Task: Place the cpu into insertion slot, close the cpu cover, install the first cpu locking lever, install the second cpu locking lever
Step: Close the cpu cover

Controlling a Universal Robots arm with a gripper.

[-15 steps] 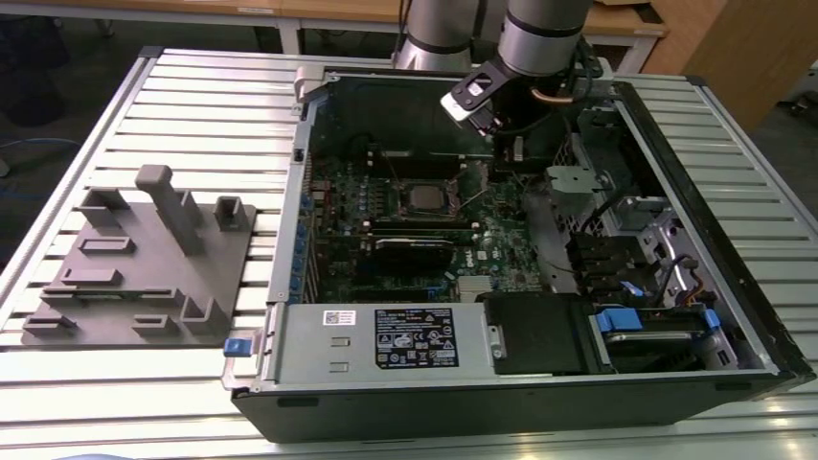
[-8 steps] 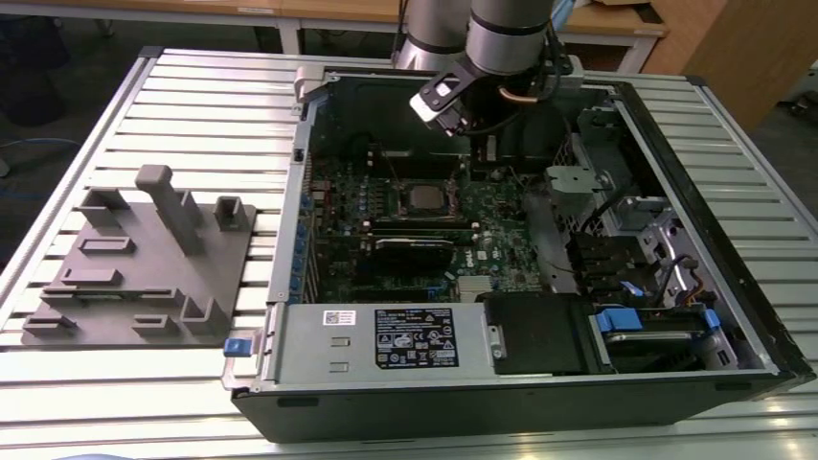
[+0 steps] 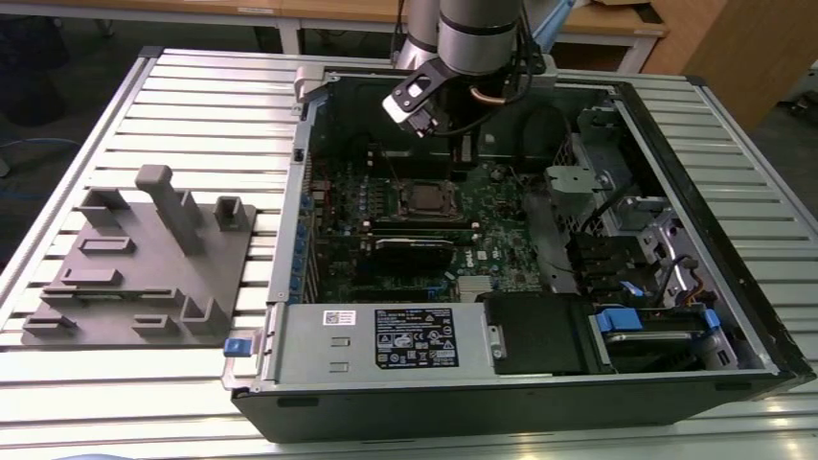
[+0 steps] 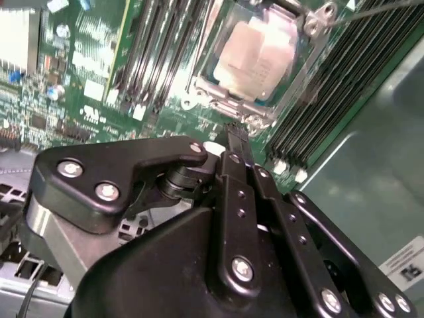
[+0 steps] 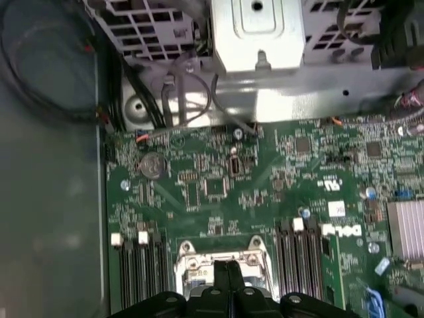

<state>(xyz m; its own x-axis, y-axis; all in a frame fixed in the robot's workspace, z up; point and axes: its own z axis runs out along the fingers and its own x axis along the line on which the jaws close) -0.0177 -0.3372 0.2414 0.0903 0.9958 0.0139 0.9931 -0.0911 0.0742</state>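
Note:
The cpu (image 4: 262, 56) shows a pale silver top and lies flat in the insertion slot (image 3: 426, 199) on the green motherboard. The cpu cover (image 4: 222, 107), a silvery frame, lies around the chip. A thin wire lever (image 4: 377, 8) runs past the socket's corner. My gripper (image 4: 236, 132) is shut with nothing between its black fingers. It hangs above the board beside one edge of the socket. In the first wrist view the gripper (image 5: 226, 267) overlaps the slot's metal rim (image 5: 189, 264). In the exterior view the gripper (image 3: 447, 125) is over the far part of the case.
The open computer case (image 3: 715, 220) lies on a slatted white table (image 3: 192, 96). A grey plastic fixture block (image 3: 153, 259) stands at the exterior view's left. Memory slots (image 4: 165, 46) flank the socket. A power supply (image 3: 383, 337) and drive bays (image 3: 639, 331) fill the near side.

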